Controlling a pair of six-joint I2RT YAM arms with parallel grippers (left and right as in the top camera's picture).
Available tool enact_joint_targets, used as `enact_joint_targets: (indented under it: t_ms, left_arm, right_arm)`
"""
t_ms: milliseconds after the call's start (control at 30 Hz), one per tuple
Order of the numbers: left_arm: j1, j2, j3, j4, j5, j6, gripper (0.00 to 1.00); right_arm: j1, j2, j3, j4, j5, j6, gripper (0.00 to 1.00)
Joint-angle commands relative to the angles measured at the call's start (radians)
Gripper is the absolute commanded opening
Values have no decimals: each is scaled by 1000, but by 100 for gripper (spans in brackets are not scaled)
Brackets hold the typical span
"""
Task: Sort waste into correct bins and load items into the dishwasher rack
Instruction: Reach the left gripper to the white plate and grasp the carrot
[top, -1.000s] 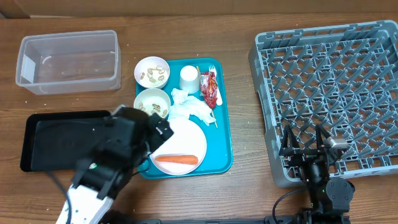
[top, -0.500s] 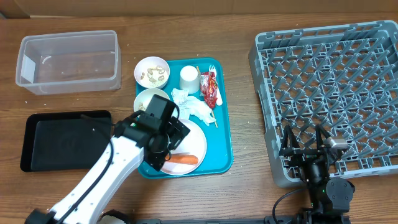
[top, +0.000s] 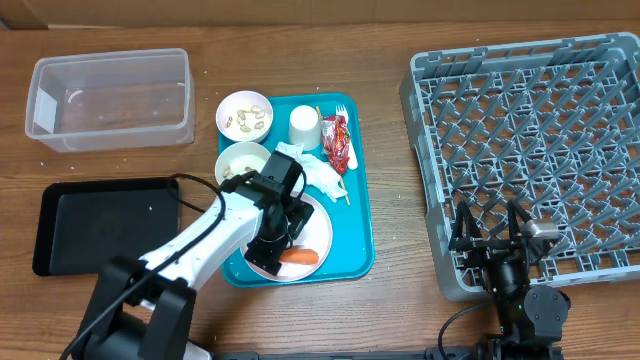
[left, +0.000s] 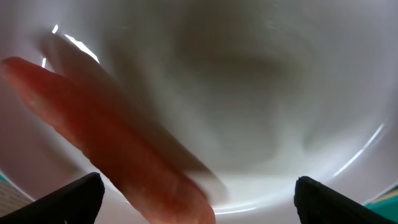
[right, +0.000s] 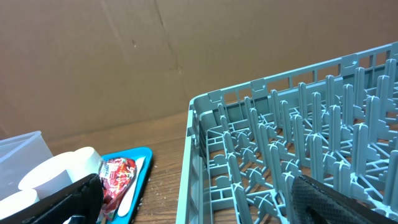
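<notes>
The orange carrot (left: 112, 155) lies on the round white plate (top: 318, 228) at the near end of the teal tray (top: 360, 200). The left fingers (left: 68, 202) hang just above it, spread wide and empty. The right fingers (right: 56, 199), likewise wide and empty, sit at the near edge of the dishwasher rack (top: 530, 130).

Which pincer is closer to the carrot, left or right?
Left. The left pincer is open right above the carrot; the right pincer is far off at the dishwasher rack.
</notes>
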Motion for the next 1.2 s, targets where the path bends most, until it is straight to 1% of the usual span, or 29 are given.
enact_joint_targets:
  t_ms: [0, 200, 433, 567, 700, 733, 800, 933, 1033, 1167]
  left_arm:
    - [-6, 36, -4, 2, -10, -18, 100]
    - [-7, 43, -4, 16, -64, -17, 100]
    - [-16, 44, -5, 21, -56, -18, 100]
    - [-52, 44, -5, 35, -86, -78, 100]
    - [-56, 44, -5, 36, -128, -80, 99]
    - [-56, 44, -5, 33, -124, -80, 95]
    - [-59, 47, -5, 34, -116, -81, 91]
    - [-69, 68, -6, 38, -151, -122, 91]
    - [-67, 82, -6, 43, -180, -122, 87]
    - [-67, 98, -6, 53, -188, -122, 67]
  right_arm:
    - [-3, -8, -10, 4, 6, -4, 100]
    - [-3, -8, -10, 4, 6, -4, 100]
    - [-3, -8, -10, 4, 6, -4, 100]
    - [-3, -8, -10, 4, 6, -4, 100]
    - [-3, -8, -10, 3, 6, -4, 100]
    - [-3, -8, -10, 4, 6, -4, 100]
    - [-3, -8, -10, 4, 6, -4, 100]
    - [-3, -8, -10, 4, 6, -4, 100]
    - [-3, -8, -10, 4, 6, -4, 100]
    - [-3, -8, -10, 4, 6, -4, 100]
